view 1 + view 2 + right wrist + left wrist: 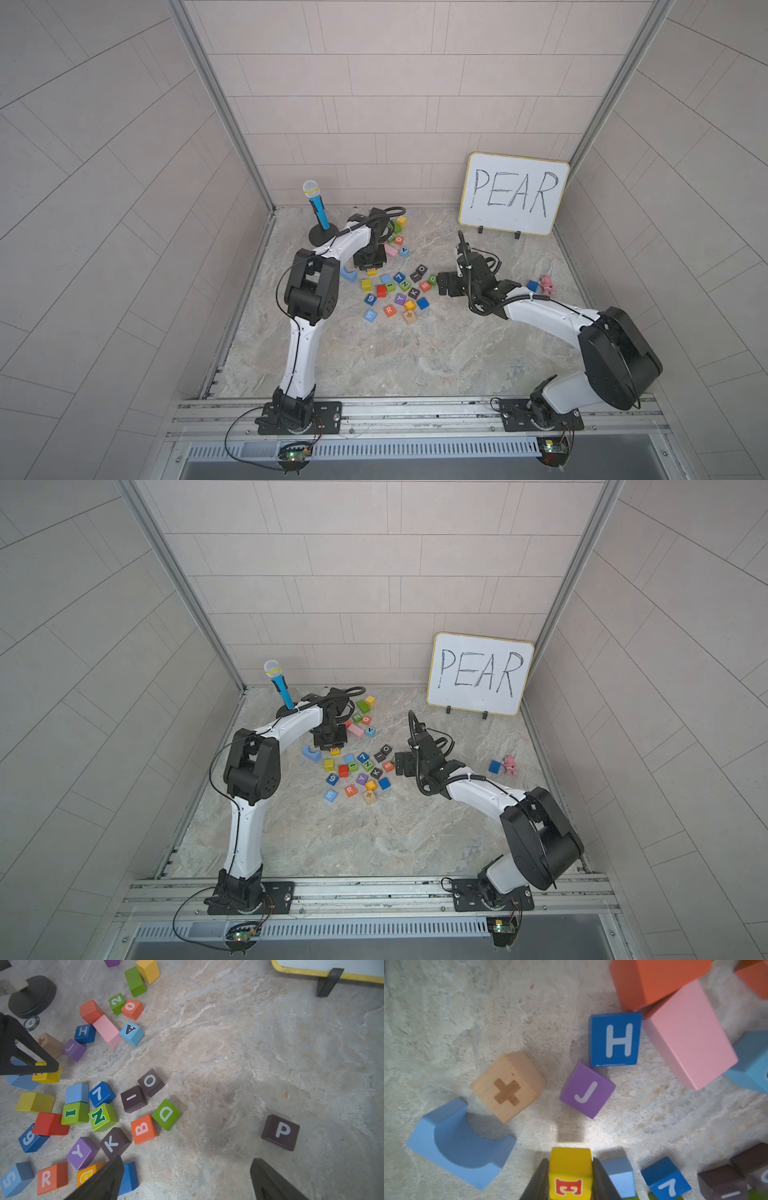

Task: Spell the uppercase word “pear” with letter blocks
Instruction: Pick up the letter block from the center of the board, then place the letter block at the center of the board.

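My left pincer (570, 1160) is clamped on the yellow E block (569, 1185), bottom centre; I see the right pincer (186, 1165) spread wide, empty.

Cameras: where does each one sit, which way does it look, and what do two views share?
Top views: high over the front rail, looking down on the table; both arms show.
Left wrist: looks down past the left gripper, shut on the E block.
Right wrist: looks over the blocks past the open right gripper.
Shared: both wrist views show the E block.
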